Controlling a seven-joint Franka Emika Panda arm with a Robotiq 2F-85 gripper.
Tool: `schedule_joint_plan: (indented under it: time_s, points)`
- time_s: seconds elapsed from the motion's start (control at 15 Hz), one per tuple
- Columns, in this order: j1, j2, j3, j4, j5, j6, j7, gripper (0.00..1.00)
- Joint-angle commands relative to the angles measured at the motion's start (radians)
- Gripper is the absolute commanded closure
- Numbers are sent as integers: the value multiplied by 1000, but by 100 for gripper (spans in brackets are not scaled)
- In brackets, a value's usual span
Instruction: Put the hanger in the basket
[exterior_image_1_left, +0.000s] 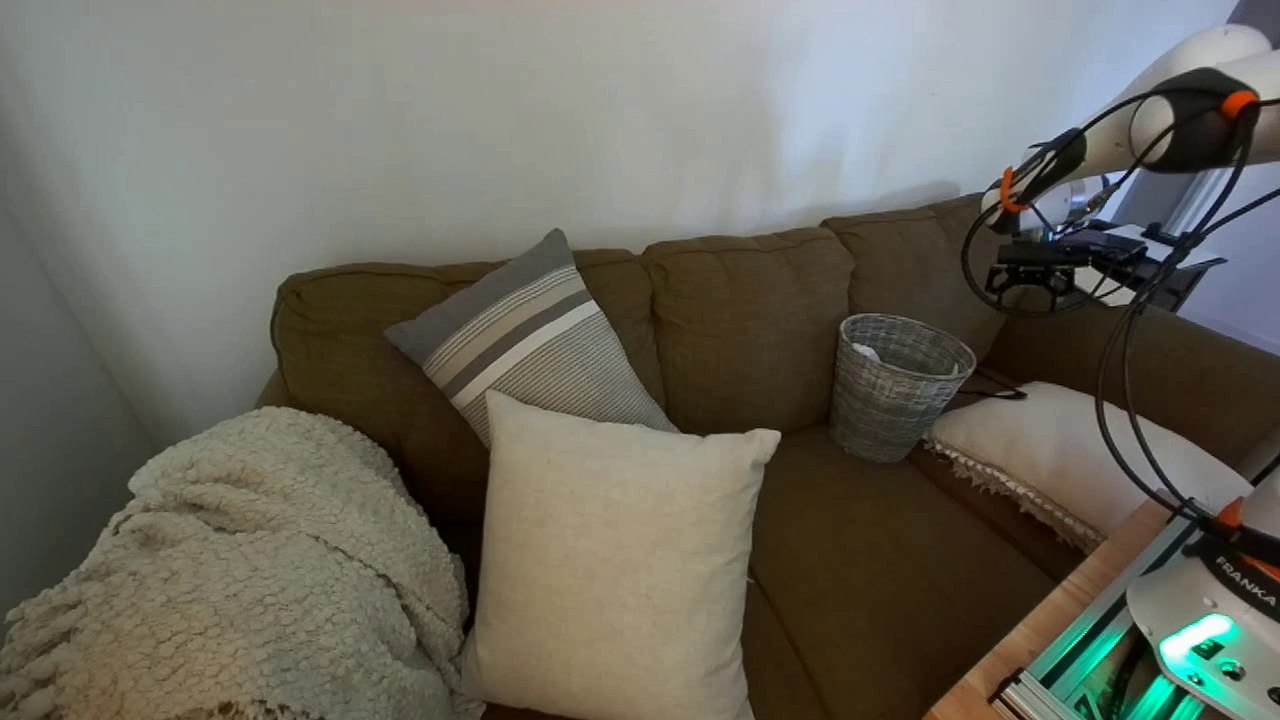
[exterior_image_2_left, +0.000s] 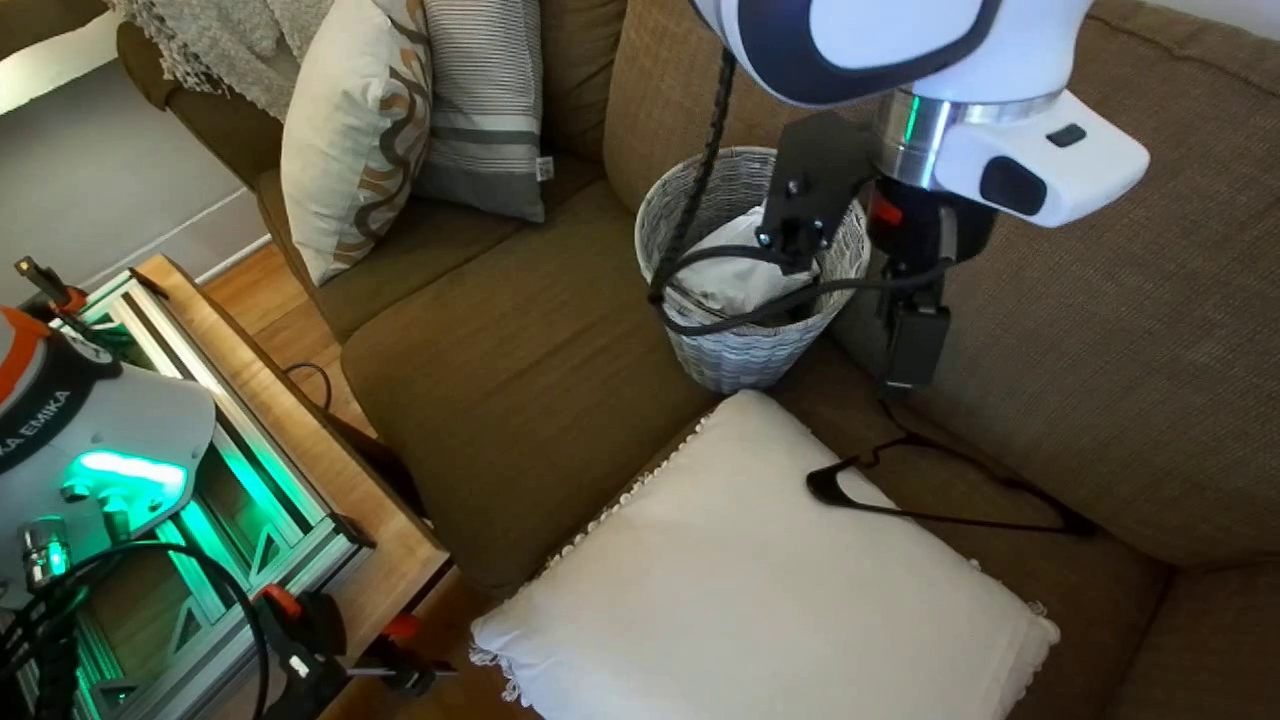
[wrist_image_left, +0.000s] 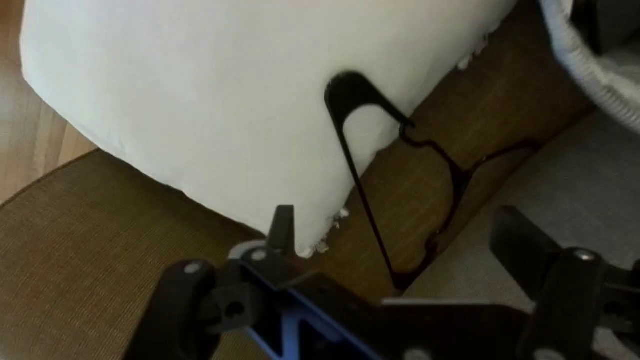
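The black hanger (exterior_image_2_left: 975, 520) lies partly on a white fringed pillow and partly on the brown seat, against the backrest. In the wrist view the hanger (wrist_image_left: 459, 181) shows whole, with one corner between the fingers' lines of sight. Only a small dark part of the hanger (exterior_image_1_left: 1005, 394) shows in an exterior view. The grey woven basket (exterior_image_1_left: 885, 410) stands upright on the sofa near the pillow; it also shows in an exterior view (exterior_image_2_left: 735, 358), and its rim (wrist_image_left: 595, 80) at the wrist view's upper right. My gripper (wrist_image_left: 395, 225) is open and empty above the hanger.
White material (exterior_image_2_left: 745, 275) lies inside the basket. The white fringed pillow (exterior_image_2_left: 760, 590) is beside it. The sofa backrest (exterior_image_2_left: 1130, 300) rises close to the gripper. A cream pillow (exterior_image_1_left: 620, 560) and a striped grey pillow (exterior_image_1_left: 555, 350) stand farther along. Cables hang from the arm.
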Motion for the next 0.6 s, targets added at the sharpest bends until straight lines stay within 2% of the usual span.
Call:
schedule_joint_plan:
  time_s: [0.0,0.07,0.27,0.4,0.53]
  points:
    - [3,59,-19,57,5,6,40,0]
    - [2,98,-26,89,5,7,53,0]
    - [6,97,-25,92,5,8,52,0]
    - [0,159,-27,140,7,-7,81,0]
    - [-23,219,-12,161,9,7,51,0]
